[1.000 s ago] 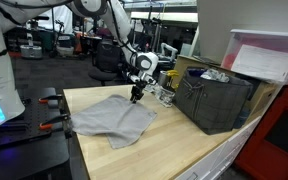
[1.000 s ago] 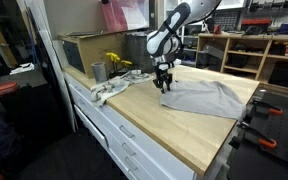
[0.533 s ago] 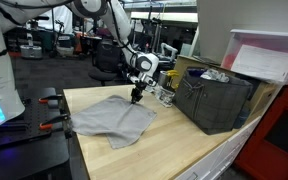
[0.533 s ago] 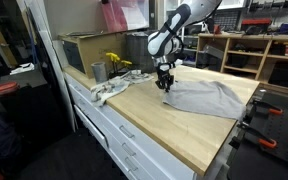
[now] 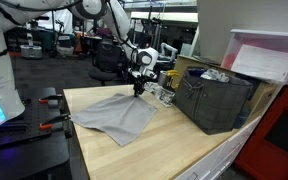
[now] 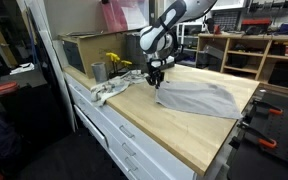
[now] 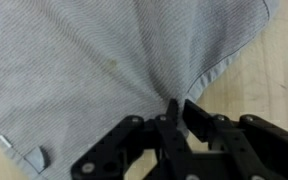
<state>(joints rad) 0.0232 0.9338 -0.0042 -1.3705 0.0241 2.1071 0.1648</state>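
A grey cloth (image 5: 114, 115) lies spread on the wooden table (image 5: 184, 148). My gripper (image 5: 137, 90) is shut on the cloth's far edge and holds that edge pulled up off the table. In an exterior view the gripper (image 6: 155, 78) hangs over the cloth (image 6: 199, 98) at its end nearest the cup. The wrist view shows the cloth (image 7: 94, 60) gathered into folds that run down into my gripper (image 7: 176, 106), whose fingers pinch the fabric between them. Bare wood shows to the right of the cloth.
A dark crate (image 5: 216, 100) stands close beside the gripper, with a white box (image 5: 269, 55) behind it. A metal cup (image 6: 98, 71), a yellow object (image 6: 116, 62) and a crumpled white rag (image 6: 109, 88) sit near the table's end. Clamps (image 6: 266, 138) lie at the opposite edge.
The jaws have shut on the cloth's edge. The gripper has risen and drawn the edge up and towards the crate, stretching the cloth.
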